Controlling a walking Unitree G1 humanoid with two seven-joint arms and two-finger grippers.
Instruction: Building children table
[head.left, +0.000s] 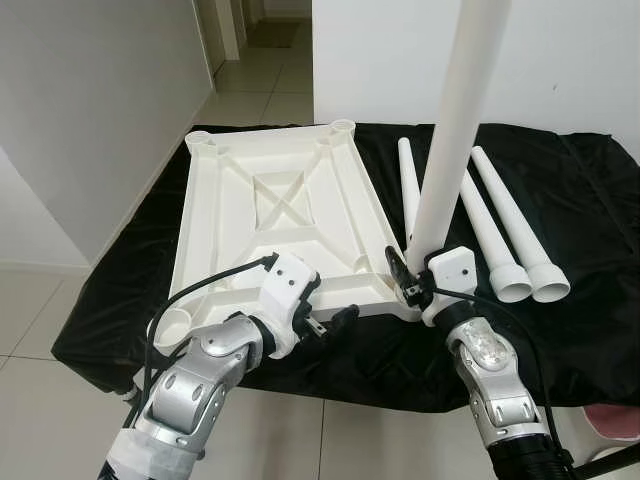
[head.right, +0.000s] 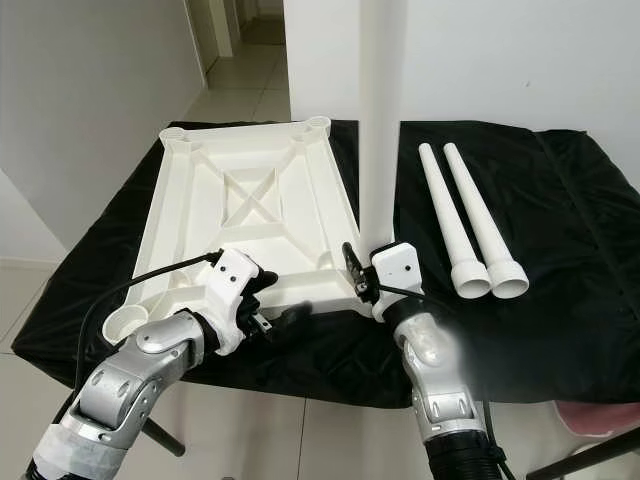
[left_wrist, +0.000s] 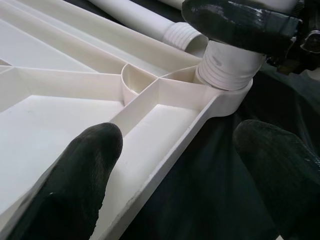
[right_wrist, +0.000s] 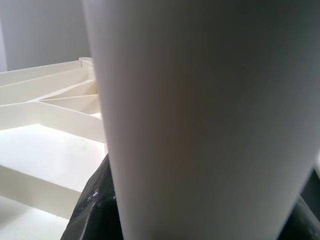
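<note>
We log a cream-white tabletop (head.left: 270, 215) with a moulded X-rib pattern, on a plain black cloth (head.left: 590, 300) over the worktop. The upright leg (head.left: 455, 120) and loose legs (head.left: 500, 220) are white. Both hands, left (head.left: 335, 322) and right (head.left: 403, 275), have black fingers; arms silver. Floor tiles (head.left: 30, 400) pale grey-beige.

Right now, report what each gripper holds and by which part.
Right gripper clamps the upright table leg near its threaded base, at the tabletop's corner socket. Left gripper holds nothing; its jaws straddle the tabletop's edge.
</note>
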